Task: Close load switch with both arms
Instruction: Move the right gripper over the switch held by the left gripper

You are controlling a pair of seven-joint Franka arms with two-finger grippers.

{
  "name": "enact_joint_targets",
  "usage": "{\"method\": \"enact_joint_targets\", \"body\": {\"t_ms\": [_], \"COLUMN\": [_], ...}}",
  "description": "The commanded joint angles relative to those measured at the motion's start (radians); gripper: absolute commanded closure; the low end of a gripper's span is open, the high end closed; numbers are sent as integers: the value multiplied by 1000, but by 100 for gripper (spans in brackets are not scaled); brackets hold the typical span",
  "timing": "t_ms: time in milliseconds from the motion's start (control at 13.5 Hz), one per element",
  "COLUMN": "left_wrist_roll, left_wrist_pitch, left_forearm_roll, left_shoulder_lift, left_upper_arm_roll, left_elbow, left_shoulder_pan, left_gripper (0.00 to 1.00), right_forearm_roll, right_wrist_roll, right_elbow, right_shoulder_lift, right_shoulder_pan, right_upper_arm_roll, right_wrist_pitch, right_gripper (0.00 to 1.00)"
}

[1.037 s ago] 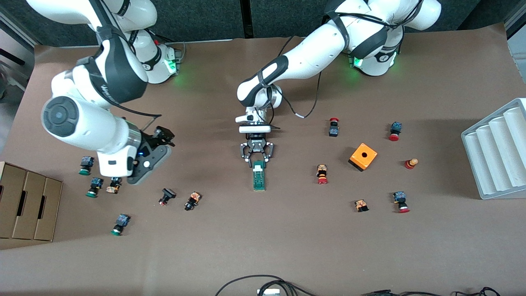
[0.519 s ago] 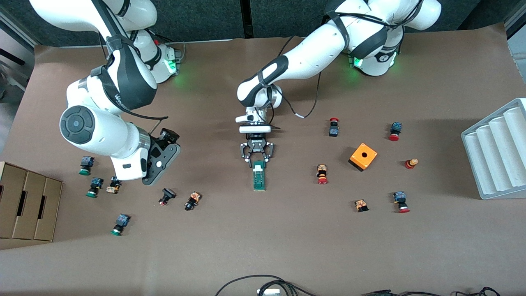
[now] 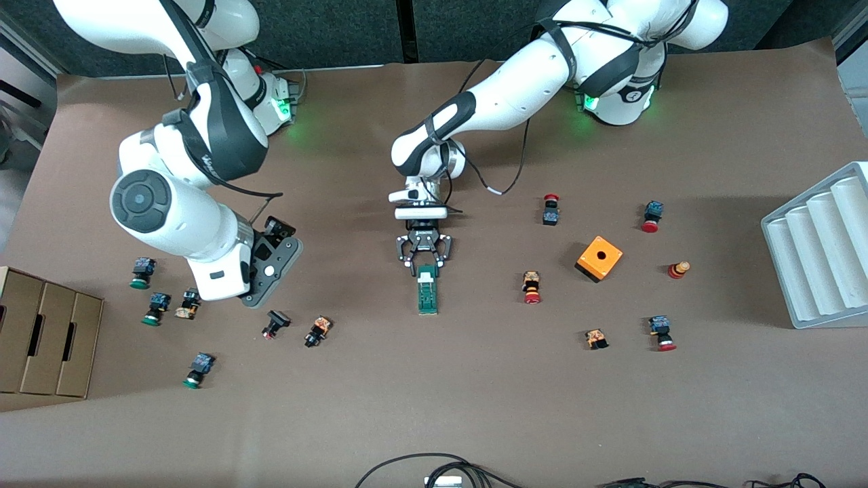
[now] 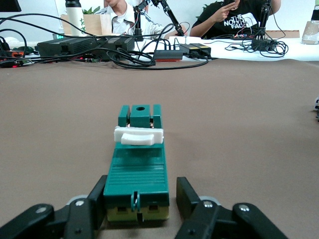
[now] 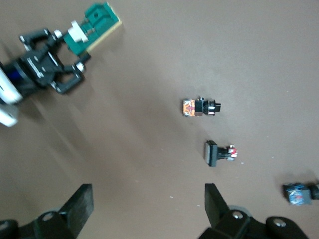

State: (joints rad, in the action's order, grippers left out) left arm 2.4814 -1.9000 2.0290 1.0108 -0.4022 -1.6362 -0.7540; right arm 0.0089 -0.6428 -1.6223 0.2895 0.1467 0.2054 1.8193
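Observation:
The load switch (image 3: 427, 291) lies flat in the middle of the table, a narrow green block with a white sliding piece (image 4: 138, 136) across it. My left gripper (image 3: 425, 266) is low on the table at the end of the switch farther from the front camera. It is part open around the load switch (image 4: 137, 169), with one finger on each side of that end. My right gripper (image 3: 271, 263) hangs open over bare table toward the right arm's end, apart from the switch. Nothing is between its fingers (image 5: 79, 201). The right wrist view also shows the load switch (image 5: 94, 25).
Two small push buttons (image 3: 274, 324) (image 3: 317, 331) lie just nearer the front camera than the right gripper. Several more are scattered toward both ends. An orange cube (image 3: 599, 257) and a pale ridged tray (image 3: 820, 251) stand toward the left arm's end. A cardboard box (image 3: 44, 339) stands at the right arm's end.
The right arm has swung toward the middle of the table, carrying its open gripper closer to the load switch. The left gripper and the switch have not moved.

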Motion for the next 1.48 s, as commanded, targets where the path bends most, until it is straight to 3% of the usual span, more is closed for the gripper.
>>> {"method": "enact_joint_targets", "body": {"t_ms": [0,593,1407], "left_wrist_roll": [19,19,19], "left_wrist_pitch": [-7,-7,-7], "left_forearm_roll": [11,11,11], "left_shoulder_lift": [28,28,28], "left_upper_arm_roll": [13,13,13], "left_elbow": [30,30,29], "left_shoulder_pan": [-13,-13,-13], "left_gripper": [39,37,37], "right_forearm_roll": [-26,-46,-49], "right_wrist_roll": [-58,-63,-51], "right_elbow": [24,9,-4], "right_shoulder_lift": [29,109,218], "right_shoulder_pan": [14,115,232], "right_upper_arm_roll": [-1,-1,-4], "right_wrist_pitch": [14,213,368], "right_gripper": [1,1,1]}}
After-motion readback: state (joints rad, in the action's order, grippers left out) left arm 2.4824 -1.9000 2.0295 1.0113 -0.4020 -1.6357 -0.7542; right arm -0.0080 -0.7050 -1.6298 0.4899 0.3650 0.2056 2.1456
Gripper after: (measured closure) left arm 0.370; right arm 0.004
